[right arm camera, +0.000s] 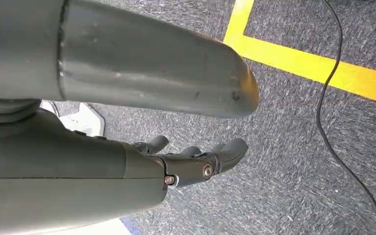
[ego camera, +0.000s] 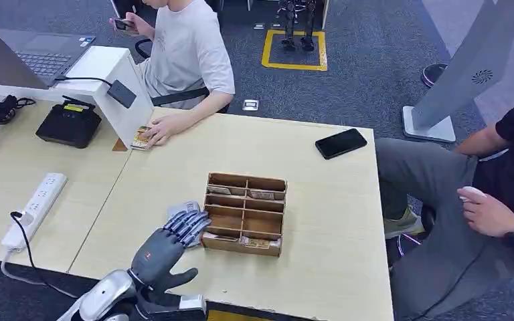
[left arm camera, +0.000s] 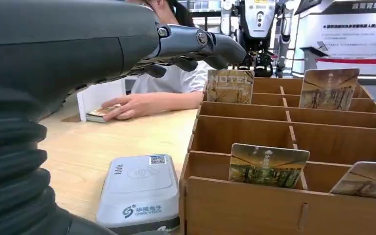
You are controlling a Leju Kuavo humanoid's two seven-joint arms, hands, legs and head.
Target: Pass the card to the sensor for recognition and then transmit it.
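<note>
The left hand (ego camera: 174, 242) hovers low over the counter (ego camera: 321, 227), fingers stretched forward and a little apart, holding nothing. Its fingertips reach over the grey card sensor (left arm camera: 139, 188), which lies flat on the counter, just beside the near left corner of the wooden card rack (ego camera: 245, 212).

The relation that matters is between that hand and the cards. The nearest one — the card (left arm camera: 267, 165) standing in the rack's front left compartment — lies ahead of the fingers and to their right, just past the rack's front wall. It stands on its long edge with its face toward the wrist camera, so its long axis runs across the hand's line of reach, not along it. I judge the fingers must come over the front wall and pinch its top edge.

The right hand (right arm camera: 196, 161) hangs over the grey carpet beside a yellow floor line, fingers loosely extended and empty, well away from the rack; the left is plainly the nearer.

The head view shows the rack's layout and the sensor mostly hidden under the fingers. The left wrist view shows the sensor's printed top and each card's upright stance — another stands in the back row (left arm camera: 230, 86).

A person's hand (ego camera: 157, 128) rests on a small stack of cards at the counter's far side.
</note>
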